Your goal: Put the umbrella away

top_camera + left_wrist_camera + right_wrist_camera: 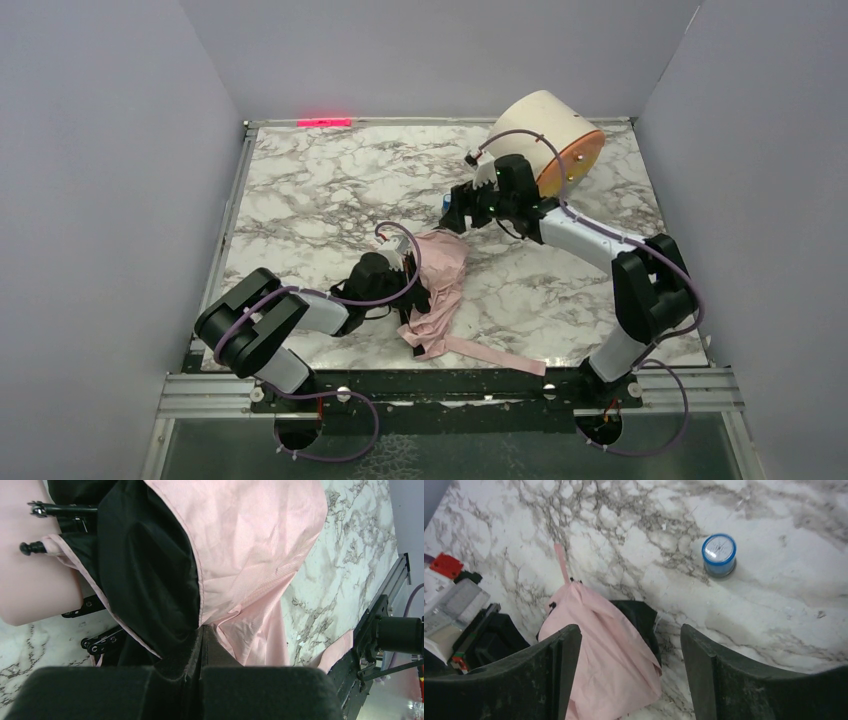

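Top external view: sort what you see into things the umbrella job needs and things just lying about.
Belongs to the job:
umbrella, pink fabric crumpled
left gripper, shut on its fabric
right gripper, open, hovering

Just lying about:
cream drum with orange face, far right corner
small blue-rimmed container, below the right gripper

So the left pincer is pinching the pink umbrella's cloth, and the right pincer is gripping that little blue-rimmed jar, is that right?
Not quite. The right pincer grips nothing: the right wrist view shows it open, with the blue-rimmed jar standing free on the table beyond it. The left pincer is indeed pinching the cloth of the umbrella.
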Tool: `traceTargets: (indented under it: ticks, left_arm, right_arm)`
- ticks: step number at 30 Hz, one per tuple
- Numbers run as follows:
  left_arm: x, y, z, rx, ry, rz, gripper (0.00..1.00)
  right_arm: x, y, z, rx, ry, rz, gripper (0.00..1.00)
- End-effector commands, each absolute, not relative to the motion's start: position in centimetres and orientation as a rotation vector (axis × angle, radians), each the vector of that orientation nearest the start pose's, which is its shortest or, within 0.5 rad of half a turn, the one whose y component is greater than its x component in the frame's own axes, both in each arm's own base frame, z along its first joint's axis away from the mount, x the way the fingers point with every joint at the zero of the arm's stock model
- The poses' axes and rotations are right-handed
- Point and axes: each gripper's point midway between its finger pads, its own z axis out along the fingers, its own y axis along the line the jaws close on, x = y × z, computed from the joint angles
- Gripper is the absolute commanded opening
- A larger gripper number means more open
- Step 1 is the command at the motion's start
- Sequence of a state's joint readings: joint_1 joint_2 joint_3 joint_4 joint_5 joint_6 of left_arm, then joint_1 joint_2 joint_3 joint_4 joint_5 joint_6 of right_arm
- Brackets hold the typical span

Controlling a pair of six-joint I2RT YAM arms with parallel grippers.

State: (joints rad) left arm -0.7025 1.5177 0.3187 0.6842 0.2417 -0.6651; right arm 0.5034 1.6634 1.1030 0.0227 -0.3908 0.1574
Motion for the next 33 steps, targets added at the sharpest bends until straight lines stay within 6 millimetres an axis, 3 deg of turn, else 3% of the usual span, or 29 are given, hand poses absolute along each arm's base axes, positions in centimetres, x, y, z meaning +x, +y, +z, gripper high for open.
traceTargets:
  ticks: [1, 5, 8, 16, 27, 33]
  left_arm:
    - [18.0, -24.6, -2.7, 0.231, 2.488, -0.917, 0.0]
    - [18.0, -24.6, -2.7, 0.231, 2.487, -0.917, 0.0]
    - [18.0, -24.6, -2.7, 0.232, 2.487, -0.916, 0.0]
    - [18.1, -24.8, -2.5, 0.24, 2.481, -0.924, 0.0]
    - [18.2, -25.1, -2.8, 0.262, 2.491, -0.93, 0.0]
    - [18.3, -25.2, -2.6, 0.26, 2.482, -0.934, 0.0]
  right_arm:
    - [33.6, 28.5, 10.1, -0.723, 2.219, 0.915, 0.83]
    - [32.0, 28.6, 9.5, -0.807, 2.216, 1.084, 0.95]
    - [32.2, 28.7, 8.9, -0.834, 2.225, 1.088, 0.96]
    - [29.3, 29.1, 6.6, -0.979, 2.276, 1.265, 1.0]
    - [26.2, 29.5, 3.6, -1.148, 2.306, 1.236, 0.93]
    - [25.8, 29.1, 2.2, -1.194, 2.338, 1.181, 0.81]
